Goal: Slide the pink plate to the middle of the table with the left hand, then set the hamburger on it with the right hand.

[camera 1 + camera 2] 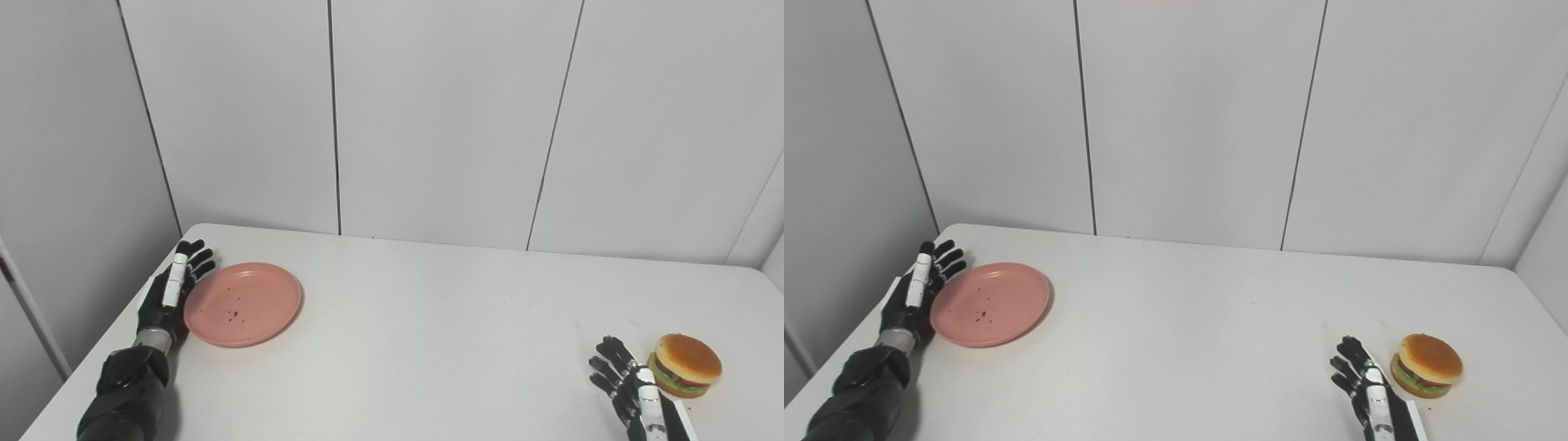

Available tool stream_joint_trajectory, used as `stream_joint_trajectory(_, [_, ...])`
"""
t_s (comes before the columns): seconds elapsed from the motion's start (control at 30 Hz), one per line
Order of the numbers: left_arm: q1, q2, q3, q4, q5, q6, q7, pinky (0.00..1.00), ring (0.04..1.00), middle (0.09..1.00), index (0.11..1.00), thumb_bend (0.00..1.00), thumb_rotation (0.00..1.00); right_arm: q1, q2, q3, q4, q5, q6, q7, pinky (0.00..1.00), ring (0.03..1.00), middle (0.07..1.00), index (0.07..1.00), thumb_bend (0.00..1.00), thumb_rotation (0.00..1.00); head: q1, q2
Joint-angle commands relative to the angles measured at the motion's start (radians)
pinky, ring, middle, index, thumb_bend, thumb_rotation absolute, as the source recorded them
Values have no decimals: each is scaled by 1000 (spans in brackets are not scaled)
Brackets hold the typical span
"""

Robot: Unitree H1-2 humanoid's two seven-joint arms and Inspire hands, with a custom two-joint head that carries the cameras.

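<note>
A pink plate (242,304) lies flat on the white table (429,318) at the far left, with a few dark specks on it. My left hand (171,288) is open, fingers straight, standing against the plate's left rim. A hamburger (685,365) with a tan bun, green and red filling sits near the front right. My right hand (626,383) is open and empty just left of the hamburger, not touching it.
The table's left edge (92,373) runs close beside my left arm. Grey wall panels (429,122) stand behind the table's far edge.
</note>
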Motion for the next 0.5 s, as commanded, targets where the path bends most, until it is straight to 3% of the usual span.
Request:
stream_joint_trajectory(0.0, [-31,-3,-1,-35,-4,-9,-25,847,878,868,852,975,843,40,20,12,24,1,9,2,877,869,892,874,780,1000,0,1])
stream_joint_trajectory(0.47, [-8,-57,-7,-108,-3,-2,-45,800,874,859,808,954,848,37,26,18,19,-6,17,-5,868,862,892,879,769,1000,-13,5])
